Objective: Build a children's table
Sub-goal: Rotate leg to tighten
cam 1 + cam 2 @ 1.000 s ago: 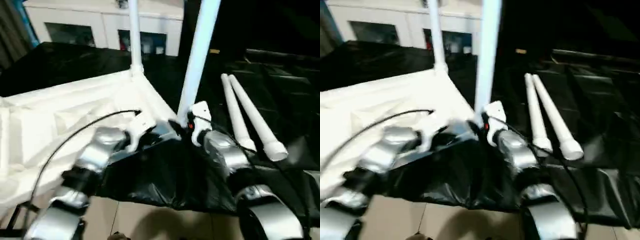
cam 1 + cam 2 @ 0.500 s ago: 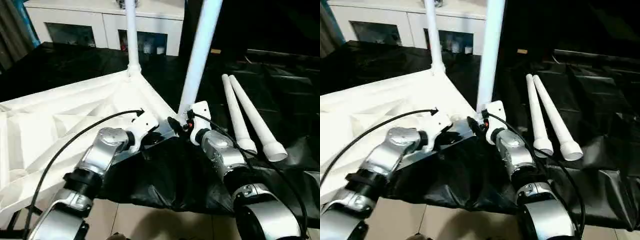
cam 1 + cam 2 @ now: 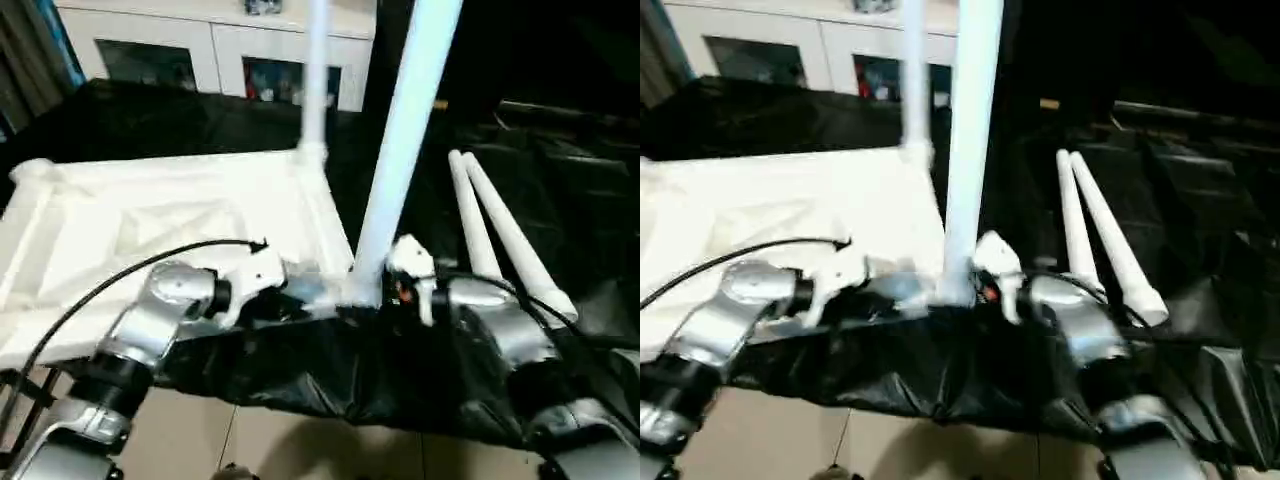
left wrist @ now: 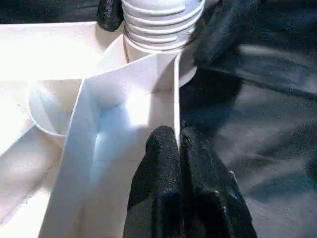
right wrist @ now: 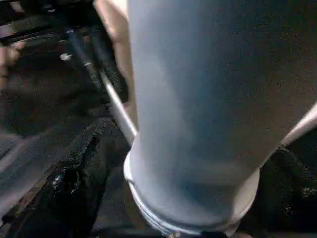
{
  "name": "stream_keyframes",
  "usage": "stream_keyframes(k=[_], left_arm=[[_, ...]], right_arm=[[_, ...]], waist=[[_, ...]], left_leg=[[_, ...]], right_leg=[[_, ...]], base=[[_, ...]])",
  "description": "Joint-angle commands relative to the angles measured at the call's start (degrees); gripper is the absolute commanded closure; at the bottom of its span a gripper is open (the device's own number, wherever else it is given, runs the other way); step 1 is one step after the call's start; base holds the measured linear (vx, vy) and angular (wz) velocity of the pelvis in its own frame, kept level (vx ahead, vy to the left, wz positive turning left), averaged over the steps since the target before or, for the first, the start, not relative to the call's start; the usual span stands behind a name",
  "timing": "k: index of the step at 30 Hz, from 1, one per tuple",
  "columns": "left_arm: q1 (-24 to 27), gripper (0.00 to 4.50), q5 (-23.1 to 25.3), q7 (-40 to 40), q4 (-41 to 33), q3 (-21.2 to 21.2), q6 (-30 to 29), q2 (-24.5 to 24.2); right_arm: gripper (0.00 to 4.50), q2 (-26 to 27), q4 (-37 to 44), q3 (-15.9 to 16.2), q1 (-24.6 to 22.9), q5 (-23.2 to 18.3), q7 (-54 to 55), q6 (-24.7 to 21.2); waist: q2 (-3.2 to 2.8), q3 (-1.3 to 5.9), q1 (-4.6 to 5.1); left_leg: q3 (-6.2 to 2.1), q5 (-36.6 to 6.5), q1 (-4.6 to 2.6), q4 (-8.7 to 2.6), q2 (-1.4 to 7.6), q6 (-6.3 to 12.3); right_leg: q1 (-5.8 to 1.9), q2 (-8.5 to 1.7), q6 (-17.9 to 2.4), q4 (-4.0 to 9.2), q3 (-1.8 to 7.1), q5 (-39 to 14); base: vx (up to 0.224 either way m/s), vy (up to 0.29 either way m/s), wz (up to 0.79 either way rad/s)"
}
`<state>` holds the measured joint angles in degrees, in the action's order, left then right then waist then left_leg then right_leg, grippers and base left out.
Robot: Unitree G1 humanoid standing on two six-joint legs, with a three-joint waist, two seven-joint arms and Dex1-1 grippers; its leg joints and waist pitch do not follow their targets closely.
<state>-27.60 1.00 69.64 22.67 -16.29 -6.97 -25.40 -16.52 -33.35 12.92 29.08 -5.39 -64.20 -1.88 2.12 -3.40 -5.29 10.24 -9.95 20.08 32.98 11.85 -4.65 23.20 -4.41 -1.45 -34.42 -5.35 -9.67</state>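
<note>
The children's table top (image 3: 150, 220) lies upside down on black sheeting, ribbed underside up. One white leg (image 3: 316, 80) stands in its far corner socket. A second leg (image 3: 405, 150) stands in the near corner socket, its threaded end (image 4: 161, 25) showing at the socket. My right gripper (image 3: 385, 290) is open, with a black finger (image 5: 79, 178) on each side of this leg's base. My left gripper (image 4: 179, 141) is shut on a thin upright rib (image 4: 176, 89) of the top, just beside that socket. Two loose legs (image 3: 500, 235) lie side by side to the right.
A white cabinet (image 3: 200, 50) with glass doors stands behind the work. Crumpled black sheeting (image 3: 330, 380) hangs over the front edge, with tiled floor (image 3: 280, 450) below. A black cable (image 3: 120, 280) arcs over my left forearm.
The table top has shifted and turned. My right gripper's fingers have spread wider around the near leg. The left gripper keeps its pinch on the rib.
</note>
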Motion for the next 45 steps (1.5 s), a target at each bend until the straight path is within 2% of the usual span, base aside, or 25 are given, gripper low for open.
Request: stream_keyframes(k=[1, 3, 4, 5, 6, 10, 11, 16, 18, 20, 21, 22, 23, 25, 27, 28, 29, 30, 33, 34, 35, 38, 40, 42, 45], left_arm=[[0.11, 4.5, -0.56, 1.84, -1.27, -2.86, 1.34, 0.66], [0.12, 4.5, -0.52, 2.36, -1.2, -3.06, 1.63, 0.35], [0.18, 4.5, -0.48, 2.81, -1.11, -3.18, 1.85, 0.06], [0.29, 4.5, -0.43, 3.34, -0.94, -3.14, 2.27, -0.22], [0.32, 4.5, -0.45, 3.42, -0.93, -3.08, 2.3, -0.26], [0.31, 4.5, -0.5, 3.53, -0.76, -3.01, 2.25, -0.42], [0.3, 4.5, -0.44, 3.61, -0.4, -2.92, 2.46, -0.31], [0.53, 4.5, -0.6, 0.87, -0.3, -1.89, 1.21, 0.84], [-0.08, 4.5, 0.69, -3.06, 0.7, -1.22, -0.12, 2.01], [-0.95, 4.5, 1.68, -6.19, 1.64, -0.71, -1.83, 3.21], [-1.4, 4.5, 1.9, -7.61, 1.98, -0.4, -2.65, 3.99], [-2.11, 4.5, 1.83, -9.43, 2.24, 0.02, -4.47, 5.33], [-2.11, 4.5, 1.83, -9.43, 2.24, 0.02, -4.47, 5.33], [-4.16, 4.5, 2.74, -14.63, 3.32, 0.19, -8.07, 9.05], [-5.5, 4.5, 3.25, -18.16, 4.84, 0.31, -9.52, 11.85], [-5.98, 4.5, 3.31, -19.56, 5.54, 0.37, -9.95, 13.16], [-6.21, 4.5, 3.3, -20.59, 5.97, 0.18, -10.31, 14.59], [-6.28, 4.5, 3.4, -21.4, 6.21, -0.06, -10.4, 15.65], [-6.29, 4.5, 3.97, -22.21, 6.44, -0.51, -10.19, 16.59], [-6.17, 4.5, 4.34, -22.46, 6.51, -0.69, -10.0, 17.01], [-5.94, 4.5, 4.64, -22.21, 6.37, -1.06, -9.71, 17.02], [-5.54, 4.5, 4.59, -21.28, 5.83, -1.39, -9.38, 16.63], [-4.88, 4.5, 4.06, -19.32, 4.04, -1.41, -9.74, 15.43], [-4.1, 4.5, 3.2, -16.89, 2.3, -1.15, -8.9, 13.8], [-3.47, 4.5, 2.3, -14.53, 1.35, -1.05, -7.19, 12.45]], right_arm=[[0.92, 0.14, 3.89, 4.07, -0.43, -1.14, -5.36, -0.51], [0.92, 0.05, 4.05, 4.23, -0.47, -1.08, -5.68, -0.54], [1.1, 0.1, 4.08, 4.31, -0.47, -1.0, -5.72, -0.54], [1.1, 0.15, 4.46, 4.33, -0.62, -0.97, -5.91, -0.78], [1.33, 0.15, 4.64, 4.34, -0.69, -1.01, -6.07, -0.9], [1.47, 0.32, 5.63, 4.38, -1.2, -1.36, -6.29, -1.85], [1.65, 0.72, 6.06, 3.98, -1.66, -1.73, -6.12, -2.84], [1.72, 2.42, 6.81, 2.75, -2.82, -3.21, -4.05, -5.58], [1.74, 3.99, 6.07, 1.73, -2.84, -2.67, -0.03, -6.64], [1.74, 6.07, 3.5, 0.55, -2.16, -0.65, 6.47, -5.48], [1.74, 6.99, 2.16, -0.1, -1.79, 0.31, 9.67, -4.72], [1.74, 8.66, -0.02, -1.49, -0.82, 1.12, 15.01, -5.31], [1.74, 8.66, -0.02, -1.49, -0.82, 1.12, 15.01, -5.31], [1.75, 12.86, -5.32, -5.13, 1.7, 1.78, 27.3, -6.33], [1.75, 15.06, -8.55, -6.73, 3.24, 1.99, 33.36, -6.17], [1.75, 15.92, -10.28, -7.38, 4.02, 2.1, 36.14, -5.97], [1.75, 16.82, -12.04, -8.03, 4.78, 2.06, 38.83, -5.6], [1.75, 17.57, -13.44, -8.4, 5.4, 1.94, 40.5, -5.14], [1.75, 18.28, -14.74, -8.57, 6.07, 2.26, 42.16, -4.31], [1.4, 18.67, -14.98, -8.78, 6.26, 2.62, 42.56, -3.41], [1.19, 19.1, -15.22, -9.43, 6.53, 2.69, 42.61, -2.5], [0.95, 19.15, -14.87, -10.15, 6.64, 2.08, 41.23, -2.03], [0.62, 17.71, -12.88, -8.51, 6.32, 3.27, 38.37, -1.69], [0.56, 15.46, -9.21, -6.35, 5.45, 3.86, 34.1, -1.21], [0.56, 13.59, -6.52, -5.03, 4.68, 3.2, 29.72, -1.57]], waist=[[0.36, 3.65, -0.18], [0.2, 3.69, -0.18], [0.21, 3.7, -0.13], [0.17, 3.74, -0.13], [0.33, 3.84, -0.13], [0.37, 3.88, -0.14], [0.39, 3.88, -0.2], [0.4, 3.77, -0.21], [0.24, 3.62, 0.03], [0.19, 3.61, 0.07], [0.12, 3.51, 0.33], [0.09, 3.52, 0.5], [0.11, 3.48, 0.71], [-0.06, 3.54, 1.06], [-0.14, 3.56, 1.11], [-0.06, 3.54, 1.22], [-0.32, 3.65, 1.19], [-0.23, 3.72, 1.17], [-0.27, 3.86, 0.9], [-0.43, 3.96, 0.76], [-0.34, 4.0, 0.75], [-0.41, 4.14, 0.53], [-0.43, 4.13, 0.48], [-0.24, 4.13, 0.46], [-0.16, 4.25, 0.38]], left_leg=[[-0.29, -12.59, -0.08, -3.72, 1.76, 2.61], [-0.3, -12.71, -0.18, -3.72, 1.77, 2.42], [-0.29, -13.01, -0.24, -3.75, 1.8, 2.14], [-0.31, -13.33, -0.28, -3.73, 1.78, 1.91], [-0.35, -12.86, -0.23, -3.71, 1.77, 1.83], [-0.27, -12.23, -0.21, -3.65, 1.75, 1.93], [-0.28, -12.04, -0.17, -3.64, 1.74, 2.0], [-0.35, -12.99, -0.26, -3.73, 1.74, 1.58], [-0.45, -14.74, -0.45, -3.93, 1.78, 0.77], [-0.52, -15.4, -0.55, -3.95, 1.78, 0.47], [-0.65, -17.17, -0.74, -3.94, 1.57, -0.59], [-0.8, -17.5, -0.63, -4.0, 1.53, -0.97], [-0.79, -17.77, -0.6, -4.01, 1.5, -1.09], [-0.96, -18.3, -0.86, -3.93, 1.39, -1.64], [-0.88, -18.4, -1.08, -3.83, 1.37, -1.57], [-0.79, -18.59, -1.06, -3.77, 1.3, -1.46], [-0.89, -18.47, -0.96, -3.8, 1.35, -1.5], [-0.91, -18.42, -0.96, -3.81, 1.37, -1.49], [-0.77, -17.91, -0.82, -3.81, 1.38, -0.87], [-0.72, -16.89, -0.55, -3.87, 1.42, -0.57], [-0.68, -16.62, -0.52, -3.84, 1.43, -0.52], [-0.61, -15.26, -0.35, -3.81, 1.37, 0.05], [-0.57, -15.03, -0.44, -3.85, 1.49, 0.23], [-0.58, -14.56, -0.22, -3.85, 1.49, 0.47], [-0.46, -12.81, -0.07, -3.74, 1.45, 1.42]], right_leg=[[-2.96, -4.08, -9.26, 4.09, 3.24, -17.86], [-2.89, -4.12, -9.32, 4.12, 3.29, -17.84], [-2.83, -4.12, -9.53, 4.14, 3.31, -17.79], [-2.86, -4.14, -9.71, 4.12, 3.3, -17.72], [-2.99, -4.12, -9.82, 3.96, 3.3, -16.87], [-3.0, -4.03, -10.33, 3.79, 3.31, -15.26], [-3.08, -4.09, -10.23, 3.8, 3.29, -15.33], [-2.92, -4.12, -9.29, 4.09, 3.28, -17.96], [-2.74, -4.07, -9.1, 4.4, 3.24, -19.57], [-2.7, -4.12, -8.98, 4.5, 3.22, -20.4], [-2.54, -4.29, -8.04, 4.99, 3.11, -24.16], [-2.63, -4.33, -7.27, 5.06, 3.06, -25.72], [-2.54, -4.27, -6.99, 5.17, 3.03, -26.48], [-2.33, -4.37, -6.32, 5.55, 2.93, -28.39], [-2.05, -4.21, -6.69, 5.65, 2.95, -27.25], [-2.04, -4.13, -6.66, 5.68, 2.93, -27.16], [-2.18, -4.3, -6.85, 5.54, 2.96, -26.54], [-2.19, -4.17, -6.96, 5.49, 2.91, -25.5], [-2.3, -4.09, -7.56, 5.16, 3.06, -22.33], [-2.47, -4.08, -7.99, 4.88, 3.15, -19.82], [-2.52, -4.09, -8.09, 4.79, 3.16, -19.28], [-2.8, -4.07, -8.61, 4.48, 3.21, -17.43], [-2.75, -4.05, -9.1, 4.36, 3.21, -16.34], [-2.99, -4.02, -9.12, 4.23, 3.16, -15.74], [-3.16, -4.08, -9.22, 4.06, 3.27, -14.19]], base=[[0.0, 0.0, 0.0], [0.0, 0.0, 0.0], [0.0, 0.0, 0.0], [0.0, 0.0, 0.0], [0.0, 0.0, 0.0], [0.0, 0.0, 0.0], [0.0, 0.0, 0.0], [0.0, 0.0, 0.0], [0.0, 0.0, 0.0], [0.0, 0.0, 0.0], [0.0, 0.0, 0.0], [0.0, 0.0, 0.0], [0.0, 0.0, 0.0], [0.0, 0.0, 0.0], [0.0, 0.0, 0.0], [0.0, 0.0, 0.0], [0.0, 0.0, 0.0], [0.0, 0.0, 0.0], [0.0, 0.0, 0.0], [0.0, 0.0, 0.0], [0.0, 0.0, 0.0], [0.0, 0.0, 0.0], [0.0, 0.0, 0.0], [0.0, 0.0, 0.0], [0.0, 0.0, 0.0]])
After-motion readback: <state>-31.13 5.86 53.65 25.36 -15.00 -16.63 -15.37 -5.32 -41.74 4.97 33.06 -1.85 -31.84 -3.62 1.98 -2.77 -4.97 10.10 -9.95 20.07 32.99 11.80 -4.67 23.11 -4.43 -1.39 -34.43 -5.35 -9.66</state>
